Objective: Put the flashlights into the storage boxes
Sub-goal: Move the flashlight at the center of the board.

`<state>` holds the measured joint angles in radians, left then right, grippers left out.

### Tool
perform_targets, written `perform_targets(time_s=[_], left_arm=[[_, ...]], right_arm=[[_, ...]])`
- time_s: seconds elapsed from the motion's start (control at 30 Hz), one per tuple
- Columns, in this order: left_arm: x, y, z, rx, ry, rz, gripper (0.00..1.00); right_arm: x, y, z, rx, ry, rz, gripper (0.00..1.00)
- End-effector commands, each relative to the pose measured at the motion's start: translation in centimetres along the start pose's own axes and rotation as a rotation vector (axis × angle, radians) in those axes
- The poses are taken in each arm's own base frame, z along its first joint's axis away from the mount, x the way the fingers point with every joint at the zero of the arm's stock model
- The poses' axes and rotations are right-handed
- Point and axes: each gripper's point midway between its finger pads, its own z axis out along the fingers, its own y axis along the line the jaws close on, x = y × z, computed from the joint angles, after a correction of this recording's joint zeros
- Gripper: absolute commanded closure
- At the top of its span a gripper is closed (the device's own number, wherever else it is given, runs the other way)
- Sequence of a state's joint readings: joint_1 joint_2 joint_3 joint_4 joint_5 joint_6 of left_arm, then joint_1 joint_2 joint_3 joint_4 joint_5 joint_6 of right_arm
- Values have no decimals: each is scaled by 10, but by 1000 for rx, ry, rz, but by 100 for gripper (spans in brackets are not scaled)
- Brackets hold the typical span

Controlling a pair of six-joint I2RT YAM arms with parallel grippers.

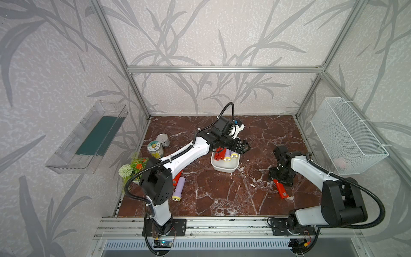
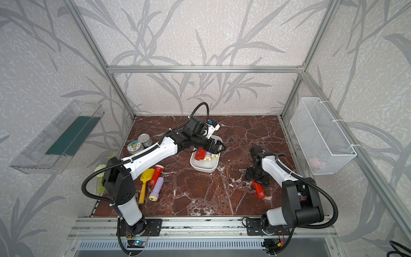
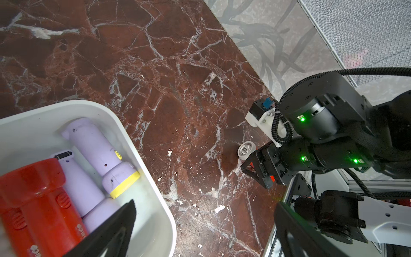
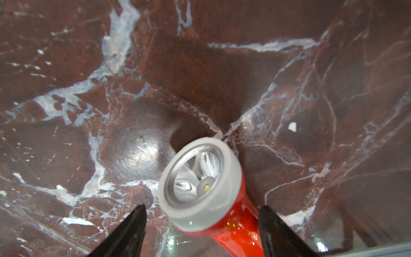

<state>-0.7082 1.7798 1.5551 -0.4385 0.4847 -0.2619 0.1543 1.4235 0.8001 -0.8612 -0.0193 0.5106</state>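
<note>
Flashlights: one red flashlight [image 3: 33, 200] and two lavender flashlights [image 3: 100, 151] lie in white tub [image 3: 29, 133]. Left gripper [image 1: 242, 148] hovers over tub, jaws wide apart, empty. Right gripper [image 4: 203, 208] straddles second red flashlight [image 4: 200, 178] on marble table [image 4: 66, 66]; jaws parted, gap on one side, no grip. Third red flashlight [image 2: 155, 174] and third lavender flashlight [image 2: 156, 189] lie on table beside yellow spatula [image 2: 145, 178].

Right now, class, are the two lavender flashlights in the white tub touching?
Touching: left wrist view shows one lavender flashlight lying against its lavender twin, no gap.
</note>
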Motion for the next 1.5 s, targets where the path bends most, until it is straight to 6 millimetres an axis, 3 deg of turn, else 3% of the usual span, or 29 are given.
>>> perform_targets(time_s=[0.0,0.43,0.83,1.23,1.47], left_arm=[[-6,-6,-14,-19,-22,32,1],[0,3,-23,-75,-21,46,1],[3,11,-32,-129,-28,56,1],[0,20,-39,-159,-36,54,1],[0,25,-41,-174,-36,48,1]], right_arm=[[3,5,6,-29,26,-8,26],[1,20,13,-84,70,3,46],[-31,40,14,-101,69,-1,52],[-76,64,13,-101,47,-22,48],[-76,62,14,-76,68,-49,38]])
